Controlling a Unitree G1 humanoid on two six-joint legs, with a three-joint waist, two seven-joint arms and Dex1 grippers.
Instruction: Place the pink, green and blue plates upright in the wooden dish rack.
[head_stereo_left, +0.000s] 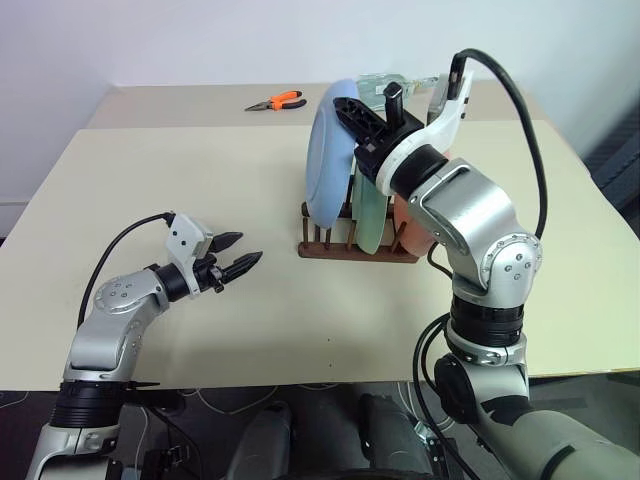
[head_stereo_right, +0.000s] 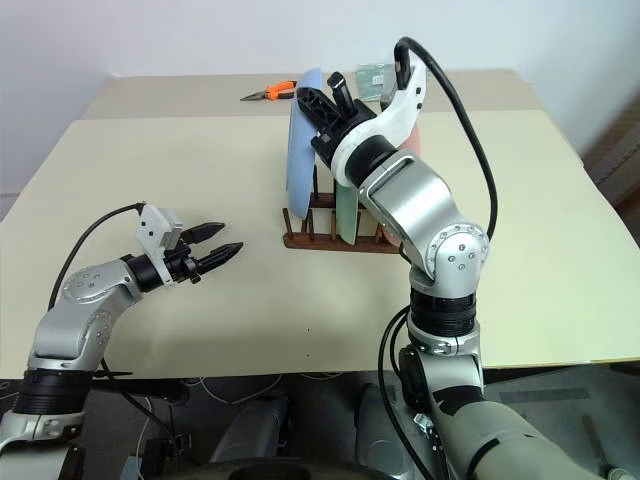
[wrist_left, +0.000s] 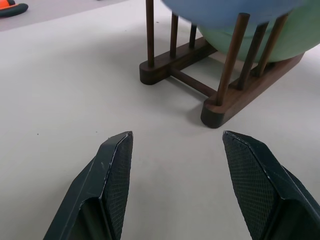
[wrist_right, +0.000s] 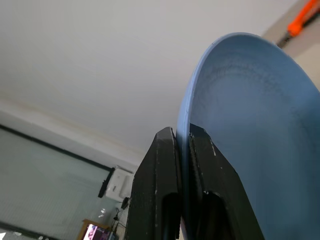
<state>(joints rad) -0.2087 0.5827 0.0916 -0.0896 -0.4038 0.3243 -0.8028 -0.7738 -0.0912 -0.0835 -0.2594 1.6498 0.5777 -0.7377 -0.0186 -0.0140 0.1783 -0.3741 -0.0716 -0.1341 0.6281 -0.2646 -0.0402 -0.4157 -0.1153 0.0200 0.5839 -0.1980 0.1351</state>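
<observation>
The blue plate (head_stereo_left: 326, 160) is held nearly upright over the left end of the wooden dish rack (head_stereo_left: 340, 250), its lower edge at about the peg tops. My right gripper (wrist_right: 182, 134) is shut on its top rim (head_stereo_left: 343, 103). Behind it in the rack stands the green plate (head_stereo_left: 368, 215). After that comes the pink plate (head_stereo_left: 403, 218), mostly hidden by my right arm. My left gripper (head_stereo_left: 243, 254) hovers low over the table to the left of the rack, open and holding nothing. The left wrist view shows its fingers (wrist_left: 112, 170) facing the rack's end (wrist_left: 220, 107).
Orange-handled pliers (head_stereo_left: 277, 101) lie at the back of the table (head_stereo_left: 180, 180), left of the rack. A clear, greenish object (head_stereo_left: 395, 82) sits behind the rack.
</observation>
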